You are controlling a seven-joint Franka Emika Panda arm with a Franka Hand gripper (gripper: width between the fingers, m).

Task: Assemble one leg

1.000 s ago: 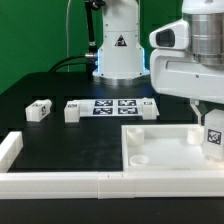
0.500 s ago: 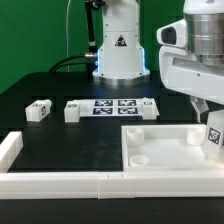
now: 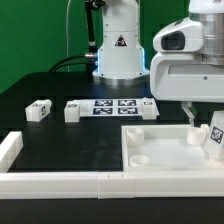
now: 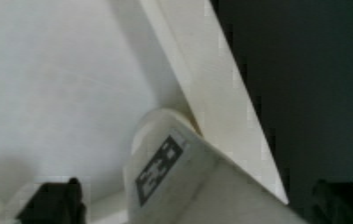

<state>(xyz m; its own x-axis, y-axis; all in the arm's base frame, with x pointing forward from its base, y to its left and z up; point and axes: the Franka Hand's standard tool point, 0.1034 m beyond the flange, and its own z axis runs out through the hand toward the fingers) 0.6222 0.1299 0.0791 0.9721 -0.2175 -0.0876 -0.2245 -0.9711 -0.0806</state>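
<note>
A small white leg [image 3: 215, 136] with a black-and-white tag stands slightly tilted at the near corner of the large white square slab [image 3: 160, 133], on the exterior view's right. My gripper [image 3: 204, 124] hangs over it. In the wrist view the leg [image 4: 176, 165] sits against the slab's raised rim [image 4: 208, 90]. My gripper [image 4: 199, 206] straddles it with both dark fingertips [image 4: 56, 203] apart from its sides, so it is open. The leg's foot in the corner is hidden.
Three more loose legs lie on the black table: one [image 3: 39, 110], another [image 3: 73, 110], and one [image 3: 148, 108] by the marker board [image 3: 113, 106]. A white rail [image 3: 60, 183] runs along the front, with a short arm [image 3: 9, 150] on the left.
The gripper body swung to the exterior view's right, then back left and turned. The leg stays at the slab's corner and now leans a little.
</note>
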